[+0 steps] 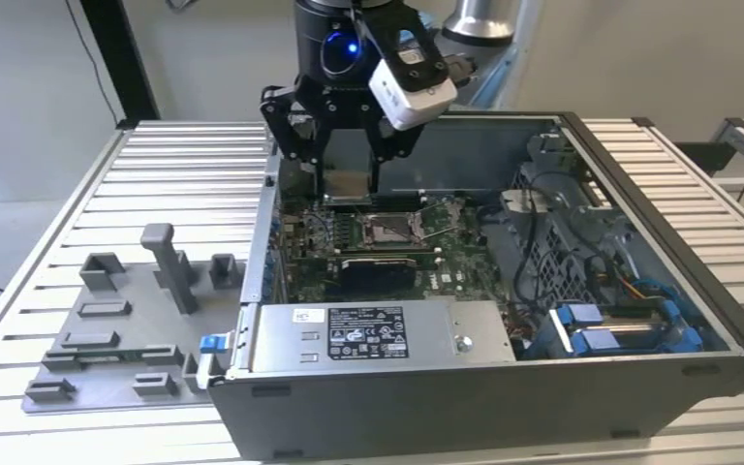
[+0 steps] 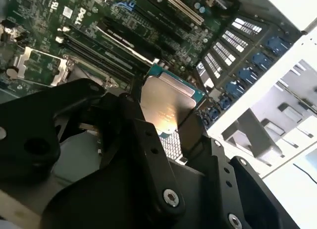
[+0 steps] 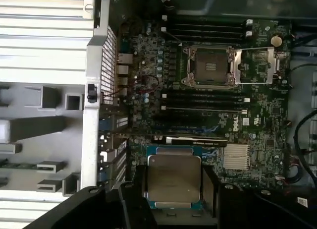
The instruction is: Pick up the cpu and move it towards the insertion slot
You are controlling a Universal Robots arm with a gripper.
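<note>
Note that the gripper (image 1: 348, 179) is pinching the cpu (image 1: 348, 187) by two opposite edges and holds it in the air inside the open computer case (image 1: 631, 320), above the green circuit board (image 3: 148, 65). In both wrist views the cpu (image 3: 174, 182) sits flat between the black fingers (image 3: 210, 187), its silvery top face toward the cameras. The pick-up step appears complete; the step in hand is the carry toward the insertion slot (image 3: 208, 65). In the first wrist view the insertion slot lies ahead of the gripper, past the dark memory slots (image 3: 203, 100), with its metal frame swung open beside it. You judge that the remaining travel calls for a level, steady advance that keeps the cpu clear of the board parts beneath the gripper.
</note>
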